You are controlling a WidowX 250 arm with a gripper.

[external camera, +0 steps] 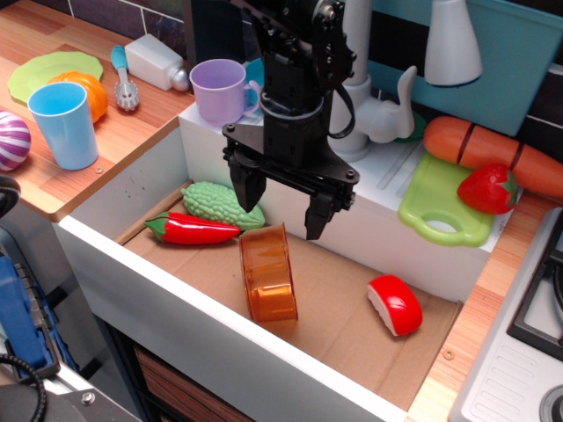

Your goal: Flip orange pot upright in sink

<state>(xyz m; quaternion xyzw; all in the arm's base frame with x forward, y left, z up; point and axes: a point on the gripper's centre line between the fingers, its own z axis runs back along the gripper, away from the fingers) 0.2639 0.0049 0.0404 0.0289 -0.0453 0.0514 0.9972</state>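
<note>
The orange pot lay on its side on the brown cardboard floor of the sink, roughly mid-basin, w/ the open end apparently facing right and slightly toward the back, though the translucent plastic made that hard to call; either way it wasn't upright, so the flip itself looked not yet done. The tool hung just above and behind the pot, fingers spread apart and holding nothing, w/ a visible gap btwn fingertips and the pot's upper edge; no contact as far as could be seen. Judging from that, the task was at the approach stage: arm positioned over the target, grasp not made, rotation and set-down all left to do. Other items shared the sink floor: a red chili pepper and a green bumpy gourd to the left rear of the pot, near but apart from it, and a red-and-white toy piece well off to the right. Pot had free floor in front and to the right, so prob enough room to tip it onto its base w/o bumping the veg. Next move likely called for lowering onto the rim and closing there.
</note>
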